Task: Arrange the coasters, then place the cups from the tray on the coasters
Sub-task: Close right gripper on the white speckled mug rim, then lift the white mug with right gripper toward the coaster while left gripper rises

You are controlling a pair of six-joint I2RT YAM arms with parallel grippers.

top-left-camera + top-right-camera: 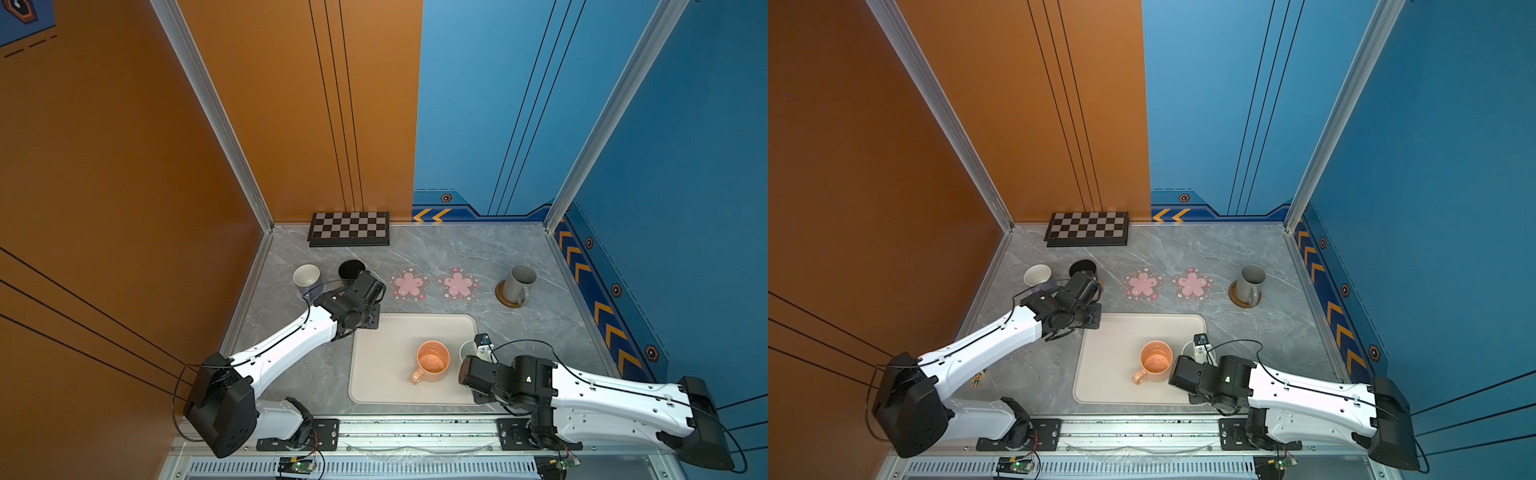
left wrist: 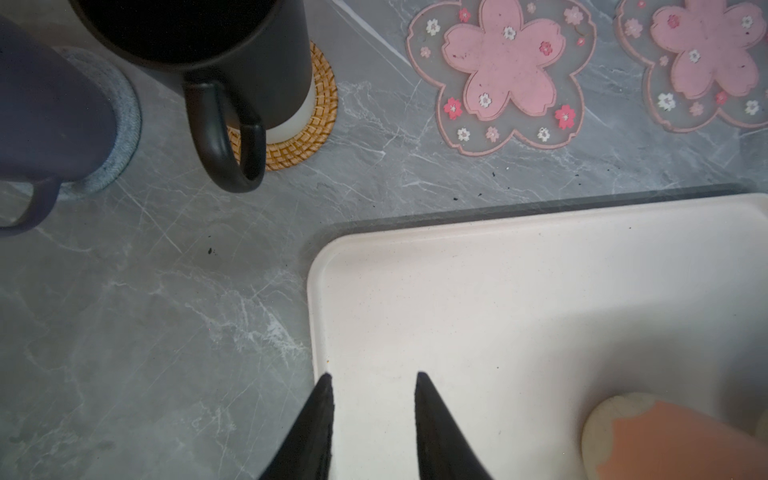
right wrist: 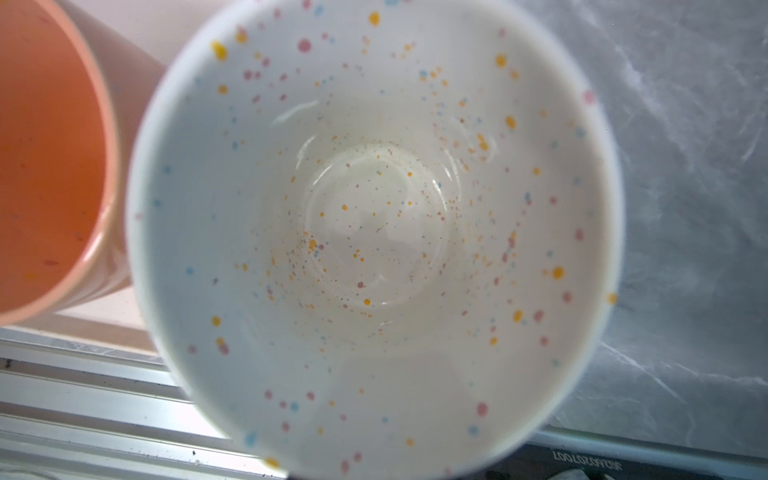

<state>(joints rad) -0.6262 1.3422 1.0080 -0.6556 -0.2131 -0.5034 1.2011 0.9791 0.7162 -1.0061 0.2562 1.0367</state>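
Observation:
My right gripper (image 1: 482, 348) is shut on the white speckled cup (image 3: 374, 232) at the tray's right edge; the cup hides its fingers in the right wrist view. The orange cup (image 1: 433, 360) stands on the cream tray (image 1: 382, 374). My left gripper (image 2: 374, 376) hangs open and empty over the tray's far left corner. The black cup (image 2: 199, 50) sits on the tan rattan coaster (image 2: 320, 108). The lavender cup (image 1: 306, 278) sits on the pale-blue coaster (image 2: 120, 124). The grey cup (image 1: 519, 282) stands on the dark-brown coaster (image 1: 509, 300). Two pink flower coasters (image 1: 409, 284) (image 1: 458, 284) lie bare.
A checkered board (image 1: 349, 228) lies against the back wall. Metal frame posts and side walls close in the marble table (image 1: 519, 332). A metal rail (image 1: 415, 428) runs along the front edge, just in front of the tray.

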